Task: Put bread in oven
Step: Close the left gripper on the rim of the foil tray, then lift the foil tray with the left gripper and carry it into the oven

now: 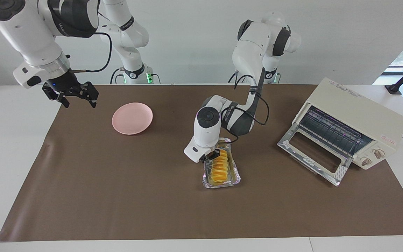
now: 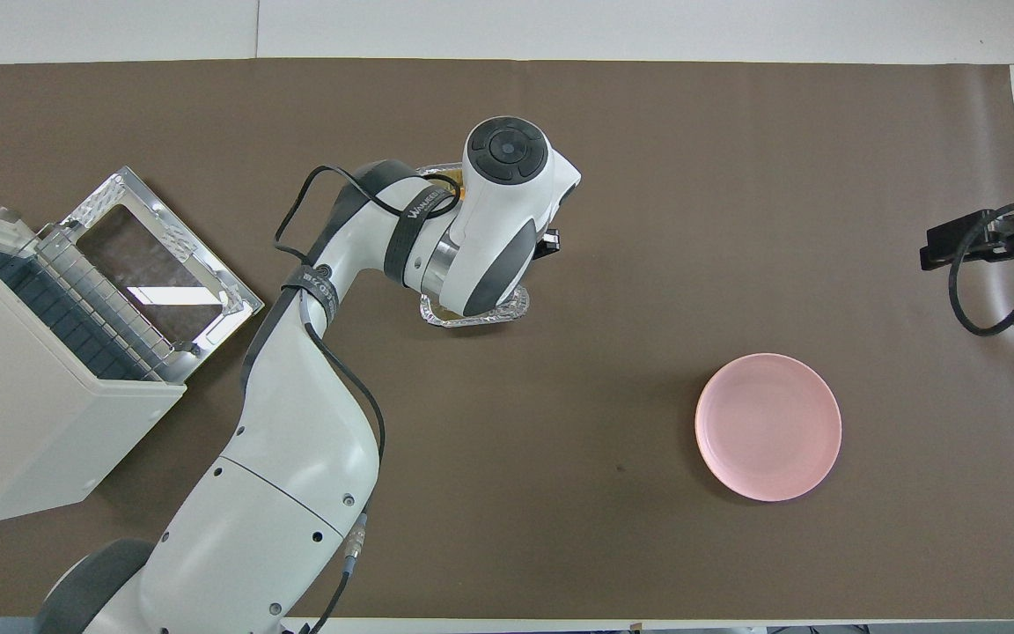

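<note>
Two arms share your bench, its brown mat bare toward the edge farthest from the robots. Your left hand is down in the crinkled silver foil tray mid-mat, clamped on the thin rim by the ridged yellow-orange bread loaf at its robot-side end. The cream-white toaster oven sits toward the left arm's end, glass door dropped open onto the mat, open mat between it and the tray. Your right hand, spread wide and holding nothing, waits over the mat's edge, near the round pink plate. The oven's lettering cannot be read.
</note>
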